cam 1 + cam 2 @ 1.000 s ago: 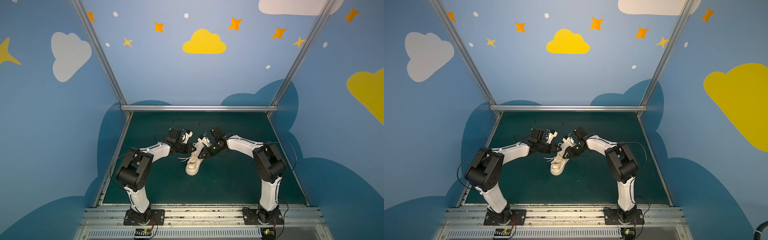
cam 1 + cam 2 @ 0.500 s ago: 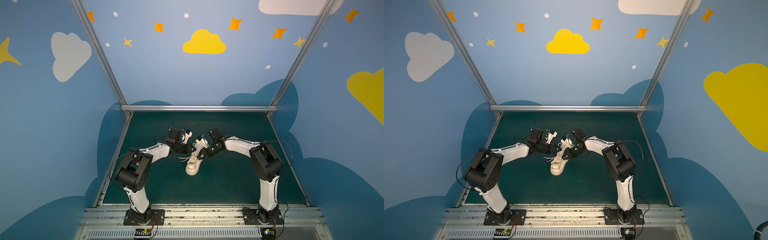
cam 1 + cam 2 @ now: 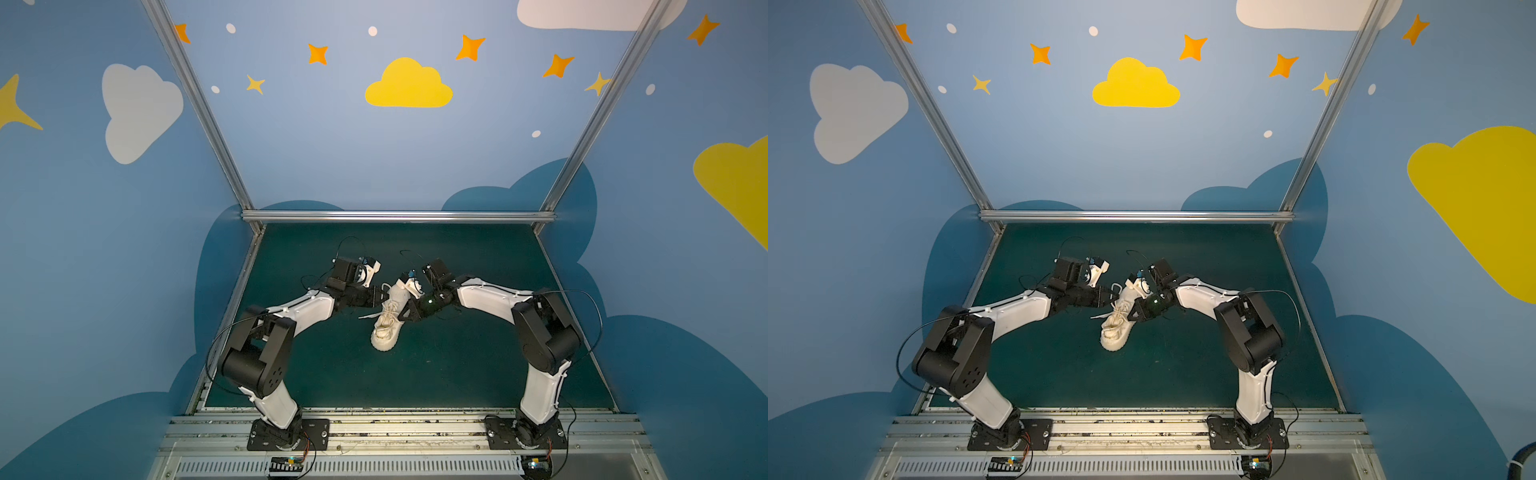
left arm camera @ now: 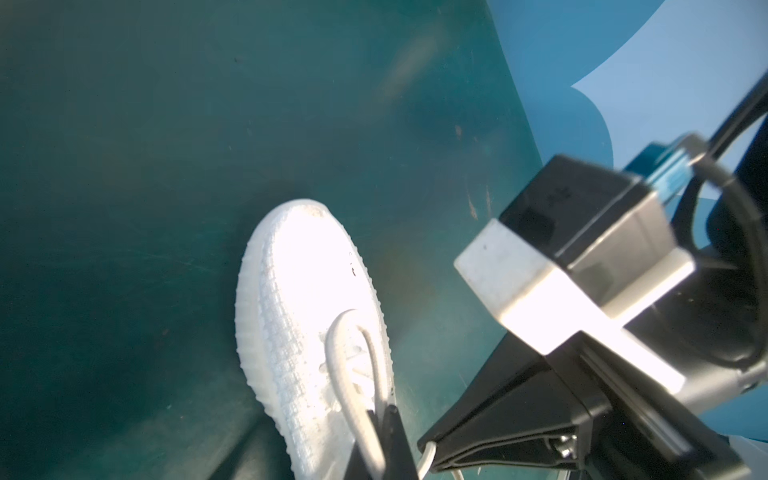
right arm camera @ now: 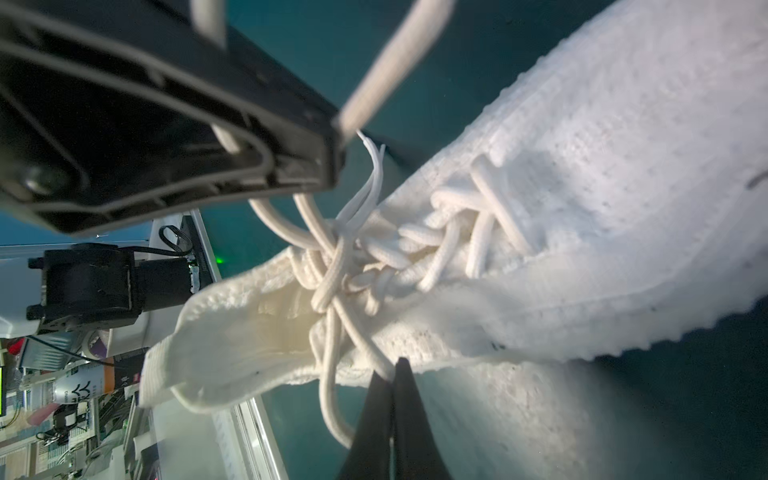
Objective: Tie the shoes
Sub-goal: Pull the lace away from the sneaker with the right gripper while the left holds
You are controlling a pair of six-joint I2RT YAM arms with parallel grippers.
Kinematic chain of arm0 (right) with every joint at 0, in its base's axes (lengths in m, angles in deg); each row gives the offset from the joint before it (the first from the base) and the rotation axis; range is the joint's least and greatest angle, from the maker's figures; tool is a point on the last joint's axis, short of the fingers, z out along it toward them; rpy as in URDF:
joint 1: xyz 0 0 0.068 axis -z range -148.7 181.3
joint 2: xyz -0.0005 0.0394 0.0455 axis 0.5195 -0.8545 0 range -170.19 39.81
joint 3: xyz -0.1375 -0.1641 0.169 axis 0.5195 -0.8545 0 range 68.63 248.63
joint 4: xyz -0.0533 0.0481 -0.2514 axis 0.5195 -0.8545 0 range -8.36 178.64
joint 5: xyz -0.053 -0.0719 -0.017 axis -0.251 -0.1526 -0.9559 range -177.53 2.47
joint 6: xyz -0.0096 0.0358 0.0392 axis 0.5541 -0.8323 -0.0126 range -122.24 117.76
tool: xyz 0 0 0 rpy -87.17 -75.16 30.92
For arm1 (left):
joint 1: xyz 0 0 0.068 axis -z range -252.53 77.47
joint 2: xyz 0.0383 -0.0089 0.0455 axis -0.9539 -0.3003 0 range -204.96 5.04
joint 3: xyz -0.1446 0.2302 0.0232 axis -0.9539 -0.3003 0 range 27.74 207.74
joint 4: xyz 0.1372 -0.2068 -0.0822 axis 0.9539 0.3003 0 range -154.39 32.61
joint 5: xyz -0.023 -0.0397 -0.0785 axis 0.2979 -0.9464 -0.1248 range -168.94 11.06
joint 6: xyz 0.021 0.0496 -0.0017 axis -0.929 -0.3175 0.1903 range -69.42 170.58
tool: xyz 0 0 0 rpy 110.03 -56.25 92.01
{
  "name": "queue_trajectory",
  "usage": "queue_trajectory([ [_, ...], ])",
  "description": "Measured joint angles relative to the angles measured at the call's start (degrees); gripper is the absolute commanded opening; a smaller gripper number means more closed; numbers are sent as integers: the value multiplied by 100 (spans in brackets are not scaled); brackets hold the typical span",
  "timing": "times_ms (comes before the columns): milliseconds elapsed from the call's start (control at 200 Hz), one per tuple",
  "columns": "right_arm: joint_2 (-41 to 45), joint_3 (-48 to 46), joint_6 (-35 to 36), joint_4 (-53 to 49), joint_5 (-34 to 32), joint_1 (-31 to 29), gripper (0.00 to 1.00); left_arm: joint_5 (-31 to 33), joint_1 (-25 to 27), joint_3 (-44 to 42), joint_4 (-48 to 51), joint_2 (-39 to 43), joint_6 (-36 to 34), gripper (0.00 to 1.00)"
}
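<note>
The shoe (image 3: 385,330), a cream knit sneaker with a ribbed sole, lies mid-mat in both top views (image 3: 1116,330), toe toward the back. My left gripper (image 3: 377,297) is at its left side near the upper laces. In the left wrist view this gripper (image 4: 384,415) is shut on a lace loop (image 4: 345,374) over the shoe (image 4: 299,291). My right gripper (image 3: 405,314) is at the shoe's right side. In the right wrist view it (image 5: 392,370) is shut on a lace strand (image 5: 328,374) coming from the tangled knot (image 5: 345,274).
A loose lace end (image 3: 368,316) lies on the green mat (image 3: 478,374) left of the shoe. Aluminium rails (image 3: 397,216) and blue walls bound the mat. The left gripper's black body (image 5: 166,124) hangs close over the laces, and the right arm's camera housing (image 4: 582,270) is close by.
My right gripper has closed onto the lace strand and shifted slightly away from the shoe. The left gripper has stayed shut and moved slightly left.
</note>
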Motion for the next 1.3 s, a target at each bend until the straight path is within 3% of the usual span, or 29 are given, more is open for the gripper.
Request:
queue_trajectory([
  [1297,719,-1296,-686,501,-98,186,0,31,-726,-240,-24,-195,83,3],
])
